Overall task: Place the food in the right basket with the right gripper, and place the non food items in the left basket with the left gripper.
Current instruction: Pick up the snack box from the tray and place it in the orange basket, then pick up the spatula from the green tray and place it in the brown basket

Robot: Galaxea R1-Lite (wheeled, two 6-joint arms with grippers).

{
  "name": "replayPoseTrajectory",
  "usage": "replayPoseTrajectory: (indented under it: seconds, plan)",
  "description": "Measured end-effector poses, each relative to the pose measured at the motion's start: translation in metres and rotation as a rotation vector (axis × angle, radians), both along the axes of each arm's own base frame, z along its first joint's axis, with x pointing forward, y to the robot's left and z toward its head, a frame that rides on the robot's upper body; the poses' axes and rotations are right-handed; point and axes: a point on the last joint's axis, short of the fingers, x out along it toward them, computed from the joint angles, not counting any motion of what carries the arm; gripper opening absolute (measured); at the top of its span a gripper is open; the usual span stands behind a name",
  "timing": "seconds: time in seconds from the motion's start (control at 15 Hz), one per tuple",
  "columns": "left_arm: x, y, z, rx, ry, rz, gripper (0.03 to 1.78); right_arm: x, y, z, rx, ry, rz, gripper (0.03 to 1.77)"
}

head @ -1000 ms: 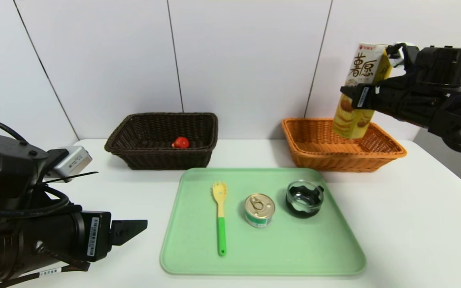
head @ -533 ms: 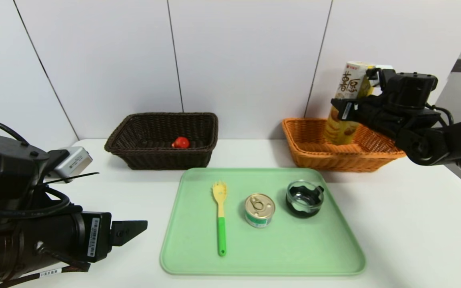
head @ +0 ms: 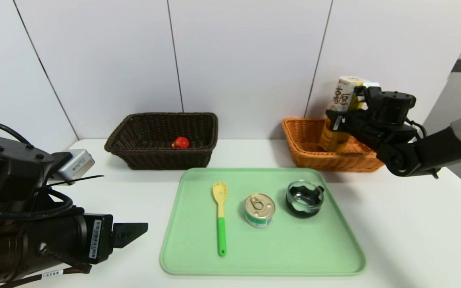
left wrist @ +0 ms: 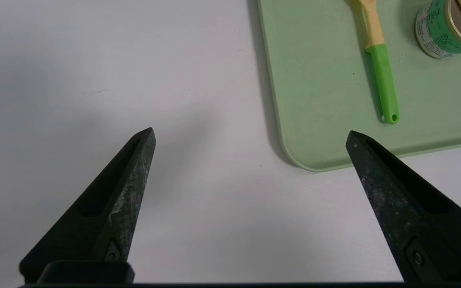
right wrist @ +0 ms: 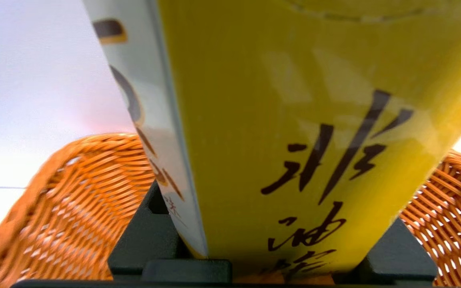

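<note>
Across the white table (head: pixel 406 224): flat pale-green plastic tray (head: pixel 294 256) near the front, with three things left to sort on it. Behind it, well apart, rectangular dark brown wicker basket (head: pixel 150 156) on the left and rectangular orange-tan wicker basket with flared rim (head: pixel 306 154) on the right. Inside the orange-tan basket, upright, tall yellow six-sided carton with Chinese writing (head: pixel 337 120), lower end below the rim, pinched at mid-height between the jaws of the black pointed right gripper (head: pixel 334 119) (whether the base rests on the wicker floor: cannot tell). Not yet released, so first food item nearly delivered, not done. Low at the near left, off the tray, black pointed left gripper (left wrist: pixel 250 136), jaws spread wide, nothing between them. Already in the dark basket: small red rubber duck (head: pixel 181 142). Left on the tray: pale wooden pasta fork with green handle (head: pixel 220 216), small round dark glass dish (head: pixel 304 198), small round tin with gold pull-tab lid and green-white label (head: pixel 259 210). Roughly a third complete, by judgement.
</note>
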Motion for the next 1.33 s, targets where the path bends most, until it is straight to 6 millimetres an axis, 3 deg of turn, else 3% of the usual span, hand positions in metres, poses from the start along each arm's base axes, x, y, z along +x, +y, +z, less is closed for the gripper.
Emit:
replayPoseTrajectory:
  seconds: [0.4, 0.53, 0.73, 1.07, 1.33]
  plan:
    - [0.002, -0.001, -0.001, 0.004, 0.004, 0.002, 1.69, 0.002, 0.0, -0.003, -0.001, -0.016, -0.001, 1.35]
    - [0.004, -0.002, 0.0, -0.004, -0.012, 0.0, 1.69, -0.002, 0.0, 0.011, -0.005, -0.043, -0.001, 1.43]
    - [0.004, -0.003, 0.003, -0.01, -0.029, -0.003, 1.69, -0.018, -0.001, 0.05, -0.018, -0.1, -0.002, 1.52]
    - [0.004, -0.012, 0.017, -0.043, -0.067, -0.049, 1.69, -0.088, -0.004, 0.129, 0.012, -0.081, 0.014, 1.61]
    - [0.018, -0.039, 0.044, -0.08, -0.113, -0.11, 1.69, -0.153, -0.003, 0.152, 0.098, 0.101, 0.028, 1.65]
